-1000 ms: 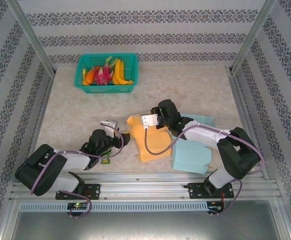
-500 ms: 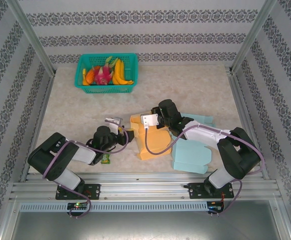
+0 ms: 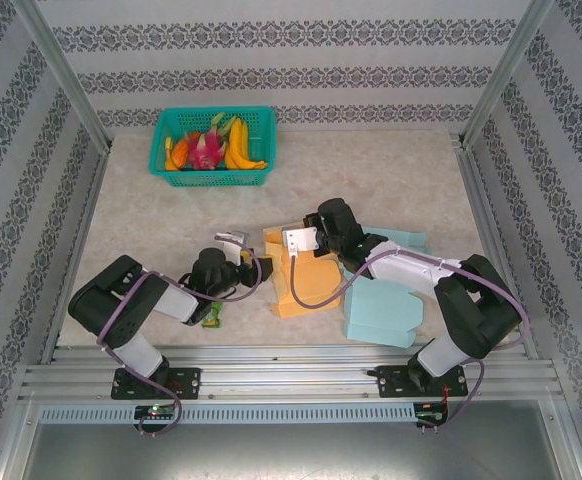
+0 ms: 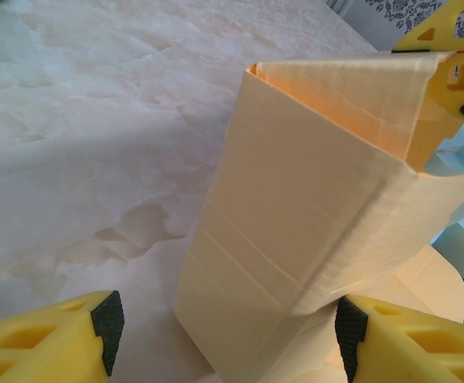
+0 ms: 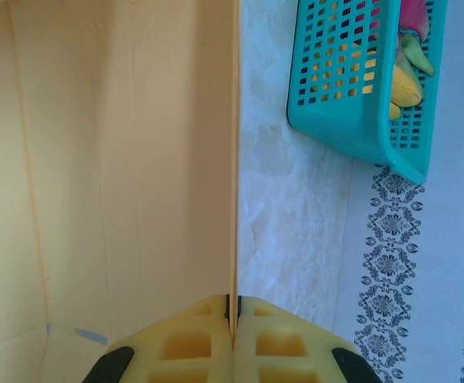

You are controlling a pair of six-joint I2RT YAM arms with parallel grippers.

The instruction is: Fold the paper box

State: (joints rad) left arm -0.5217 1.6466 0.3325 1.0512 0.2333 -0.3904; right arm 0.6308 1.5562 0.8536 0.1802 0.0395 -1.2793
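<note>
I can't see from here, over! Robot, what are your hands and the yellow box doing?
Right gripper shut on paper box wall edge. Left gripper open, box end between its fingers. Blue cardboard beside it, not blocking.

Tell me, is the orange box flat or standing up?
Partly folded: walls of the orange box stand up, top open; right claw pinches one wall.

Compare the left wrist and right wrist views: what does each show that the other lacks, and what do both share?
Left wrist: the left gripper open, flanking the paper box, plus pale blue paper. Right wrist: the fruit in the teal basket. Shared: the box, the table, the right gripper pinching the box's edge.
</note>
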